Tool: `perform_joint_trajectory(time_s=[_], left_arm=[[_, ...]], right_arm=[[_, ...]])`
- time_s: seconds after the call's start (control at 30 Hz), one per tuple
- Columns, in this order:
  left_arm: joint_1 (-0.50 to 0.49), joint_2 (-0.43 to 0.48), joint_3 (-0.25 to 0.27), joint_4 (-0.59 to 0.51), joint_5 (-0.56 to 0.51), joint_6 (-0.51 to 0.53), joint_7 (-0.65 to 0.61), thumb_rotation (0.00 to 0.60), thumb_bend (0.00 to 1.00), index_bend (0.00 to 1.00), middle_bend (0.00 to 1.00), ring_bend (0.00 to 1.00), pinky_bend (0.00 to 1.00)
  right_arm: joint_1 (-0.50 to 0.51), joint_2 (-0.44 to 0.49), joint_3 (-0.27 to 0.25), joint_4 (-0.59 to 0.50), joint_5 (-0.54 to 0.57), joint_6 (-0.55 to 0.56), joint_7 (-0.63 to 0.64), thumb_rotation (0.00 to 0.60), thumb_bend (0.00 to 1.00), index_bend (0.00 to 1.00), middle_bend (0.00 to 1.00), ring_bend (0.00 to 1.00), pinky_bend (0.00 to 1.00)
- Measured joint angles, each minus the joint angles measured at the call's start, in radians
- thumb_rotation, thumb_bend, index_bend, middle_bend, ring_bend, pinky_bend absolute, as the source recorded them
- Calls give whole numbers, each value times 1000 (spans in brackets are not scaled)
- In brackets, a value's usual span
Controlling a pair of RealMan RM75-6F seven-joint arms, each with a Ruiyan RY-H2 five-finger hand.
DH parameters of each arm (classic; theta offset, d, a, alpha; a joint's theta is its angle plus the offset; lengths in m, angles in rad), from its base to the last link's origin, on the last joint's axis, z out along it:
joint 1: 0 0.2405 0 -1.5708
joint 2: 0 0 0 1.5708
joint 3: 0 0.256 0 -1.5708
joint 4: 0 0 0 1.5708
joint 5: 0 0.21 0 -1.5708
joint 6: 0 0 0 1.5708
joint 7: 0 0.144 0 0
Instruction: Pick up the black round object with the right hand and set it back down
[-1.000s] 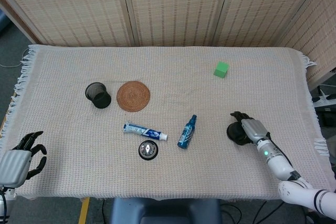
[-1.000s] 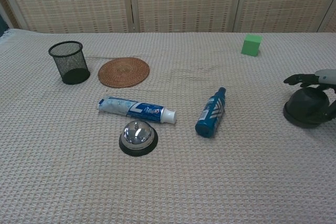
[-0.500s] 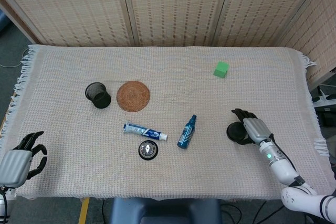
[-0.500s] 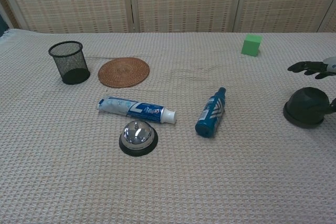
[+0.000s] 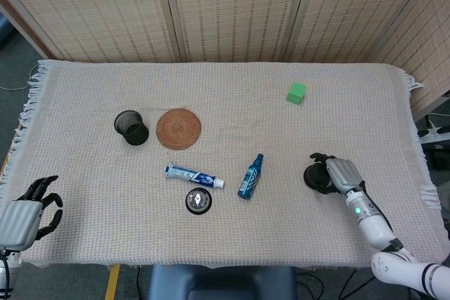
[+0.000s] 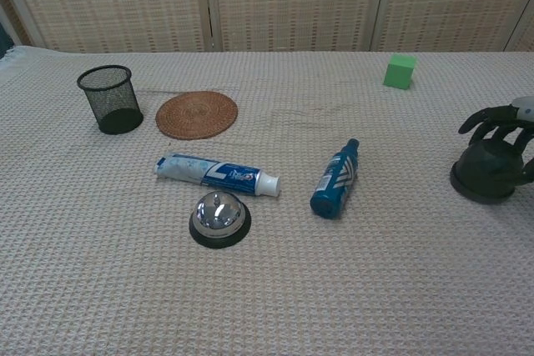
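Observation:
The black round object (image 5: 315, 177) is a dark dome standing on the woven cloth at the right side, also seen in the chest view (image 6: 486, 174). My right hand (image 5: 340, 173) is right beside and over it, its dark fingers (image 6: 494, 119) spread and curved down above the dome's top. I see no grip on the dome; whether the fingertips touch it I cannot tell. My left hand (image 5: 24, 217) hangs at the near left corner of the table, holding nothing, fingers loosely apart.
A blue bottle (image 5: 250, 175) lies left of the dome. Further left are a toothpaste tube (image 5: 194, 175), a silver call bell (image 5: 199, 201), a round woven coaster (image 5: 178, 128) and a black mesh cup (image 5: 131, 127). A green cube (image 5: 297, 93) sits at the back right.
My right hand lay on the dome a second ago, then lifted off it. Now its fingers have come down and curl over the top again. The dome has stayed in place.

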Motion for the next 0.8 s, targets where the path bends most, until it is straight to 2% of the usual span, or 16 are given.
perform_joint_trajectory(time_s=[0.2,0.5,0.67,0.8], left_arm=[[0,0,1,0,1,-1,0,600,423,540,132,142,526],[-2,-2,1,-1,0,-5,6,600,423,537,133,141,526],[-1,0,2,-3,-1,-5,3,600,424,541,133,141,526],[1,0,2,-4,1,0,2,600,423,539,133,141,527]], right_arm=[[-13,-15,4,8,-27,53,-2,600,212,447,389,407,442],[-41,-10,16,-5,-93,130,33,600,212,453,390,408,443],[-68,43,10,-79,-152,173,68,600,211,453,390,408,445],[-90,114,-11,-145,-155,182,39,600,211,453,390,408,448]])
